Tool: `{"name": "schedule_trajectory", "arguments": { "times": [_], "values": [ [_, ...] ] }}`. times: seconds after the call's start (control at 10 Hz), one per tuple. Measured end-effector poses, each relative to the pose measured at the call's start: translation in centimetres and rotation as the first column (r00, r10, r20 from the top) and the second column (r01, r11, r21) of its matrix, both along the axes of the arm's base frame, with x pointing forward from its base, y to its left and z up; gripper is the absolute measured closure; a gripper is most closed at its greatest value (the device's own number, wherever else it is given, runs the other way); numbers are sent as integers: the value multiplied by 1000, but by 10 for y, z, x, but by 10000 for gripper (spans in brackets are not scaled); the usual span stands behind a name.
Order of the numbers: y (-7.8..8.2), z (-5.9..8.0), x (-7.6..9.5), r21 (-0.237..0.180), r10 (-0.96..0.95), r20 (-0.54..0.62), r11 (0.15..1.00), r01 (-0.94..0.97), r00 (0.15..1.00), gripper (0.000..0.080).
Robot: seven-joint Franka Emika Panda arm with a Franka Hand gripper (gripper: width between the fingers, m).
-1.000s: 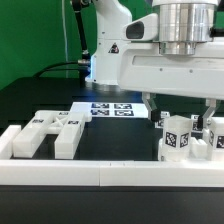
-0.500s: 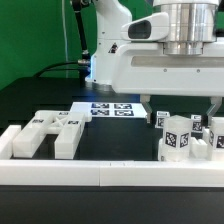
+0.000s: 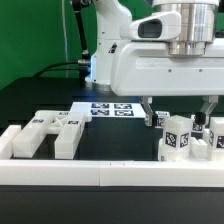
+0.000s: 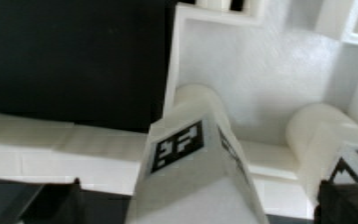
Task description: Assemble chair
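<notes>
The chair lies in loose white tagged parts. A flat notched part point(image 3: 55, 131) rests at the exterior view's left. Upright tagged blocks point(image 3: 178, 136) stand at the right, another block point(image 3: 214, 136) beside them. My gripper point(image 3: 182, 116) hangs just above these blocks and is open, one dark finger point(image 3: 148, 112) on each side. In the wrist view a tagged white piece point(image 4: 195, 150) stands between the wide-spread fingers point(image 4: 27, 201) without touching them. A rounded white piece point(image 4: 329, 132) stands next to it. Nothing is held.
The marker board point(image 3: 110, 108) lies on the black table behind the parts. Long white border rails point(image 3: 100, 172) run along the front edge and corner point(image 3: 12, 142). The arm's white body point(image 3: 110, 45) rises at the back.
The gripper has turned in place over the right-hand blocks. Its jaws stay wide. The parts have not moved.
</notes>
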State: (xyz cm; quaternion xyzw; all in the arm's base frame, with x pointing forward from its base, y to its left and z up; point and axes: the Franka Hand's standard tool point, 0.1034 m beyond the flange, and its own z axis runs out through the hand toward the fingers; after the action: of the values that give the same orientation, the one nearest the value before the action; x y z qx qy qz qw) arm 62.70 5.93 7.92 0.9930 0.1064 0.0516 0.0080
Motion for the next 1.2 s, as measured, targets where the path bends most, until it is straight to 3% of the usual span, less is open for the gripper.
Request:
{"name": "schedule_trajectory", "arguments": {
  "times": [0.3, 0.5, 0.6, 0.7, 1.0, 1.2],
  "values": [
    [-4, 0, 1, -33, 197, -6, 980, -197, 980, 151],
    [-5, 0, 0, -36, 213, -7, 976, -213, 977, 414],
    [-5, 0, 0, -36, 213, -7, 976, -213, 977, 414],
    [-5, 0, 0, -35, 206, -7, 978, -206, 979, 509],
    [-5, 0, 0, -29, 145, -5, 989, -145, 989, 509],
    [-4, 0, 0, -8, -41, 0, 999, 41, 999, 509]
  ]
}}
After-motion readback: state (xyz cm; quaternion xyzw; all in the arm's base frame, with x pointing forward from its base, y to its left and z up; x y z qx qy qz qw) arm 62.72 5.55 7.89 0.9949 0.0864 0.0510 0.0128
